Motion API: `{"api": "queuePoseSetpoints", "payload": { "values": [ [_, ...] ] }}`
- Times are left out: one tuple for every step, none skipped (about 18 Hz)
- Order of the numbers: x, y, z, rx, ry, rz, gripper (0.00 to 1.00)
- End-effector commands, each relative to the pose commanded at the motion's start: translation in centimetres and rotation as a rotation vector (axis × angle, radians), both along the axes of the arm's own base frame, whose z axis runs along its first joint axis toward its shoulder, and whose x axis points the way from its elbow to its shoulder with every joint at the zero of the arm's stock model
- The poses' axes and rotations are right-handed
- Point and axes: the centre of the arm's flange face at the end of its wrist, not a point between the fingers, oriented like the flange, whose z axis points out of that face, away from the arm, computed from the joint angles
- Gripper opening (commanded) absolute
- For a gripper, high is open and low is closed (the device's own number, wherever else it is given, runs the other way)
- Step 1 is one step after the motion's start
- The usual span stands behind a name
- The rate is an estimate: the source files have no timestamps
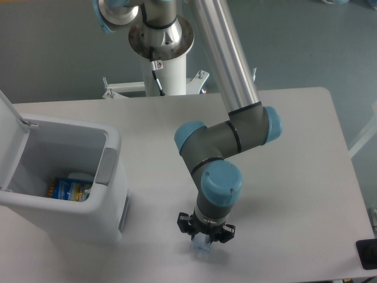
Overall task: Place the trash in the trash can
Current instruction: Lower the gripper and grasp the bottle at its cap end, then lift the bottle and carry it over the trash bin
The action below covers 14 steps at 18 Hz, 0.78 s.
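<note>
Camera view from above shows the black pincer (205, 237) directly over the crushed clear plastic bottle (202, 248) on the white bench (294, 177), its fingers drawn in around it, with the open white rectangular trash can (112, 147) toward ten o'clock.

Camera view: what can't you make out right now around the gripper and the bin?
- Gripper: the wrist hides part of its fingers, but they are drawn in around the bottle.
- Bottle: only a clear sliver shows below the gripper; any grasp is hidden.
- Trash can: left side cut off by the frame edge; front wall hides part of the contents.
</note>
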Motion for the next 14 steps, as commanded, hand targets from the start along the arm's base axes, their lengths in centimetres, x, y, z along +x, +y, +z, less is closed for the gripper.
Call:
{"api": "queuePoseSetpoints", "payload": {
  "values": [
    [-0.7, -0.2, 1.8, 0.036, 0.009, 0.006, 0.13],
    [-1.4, -0.2, 3.5, 0.079, 0.013, 0.01, 0.13],
    [-1.6, 0.3, 5.6, 0.132, 0.016, 0.001, 0.13],
    [-1.7, 0.5, 8.2, 0.188, 0.023, -0.007, 0.13],
    [-1.5, 0.9, 10.3, 0.24, 0.024, -0.018, 0.13],
    [-1.2, 1.0, 12.5, 0.282, 0.03, -0.026, 0.13],
    [-0.5, 1.0, 15.0, 0.329, 0.036, -0.038, 0.13],
    [0.3, 0.8, 17.6, 0.378, 0.042, -0.054, 0.13],
    [1.3, 0.7, 19.8, 0.432, 0.043, -0.071, 0.13],
    [2.3, 0.6, 21.8, 0.486, 0.036, -0.076, 0.13],
    [3.2, 0.4, 23.8, 0.543, 0.029, -0.084, 0.13],
    [4.1, 0.3, 25.2, 0.592, 0.021, -0.101, 0.13],
    [5.2, 0.4, 26.5, 0.638, 0.008, -0.126, 0.13],
    [5.9, 0.2, 27.7, 0.68, -0.009, -0.143, 0.13]
  ]
}}
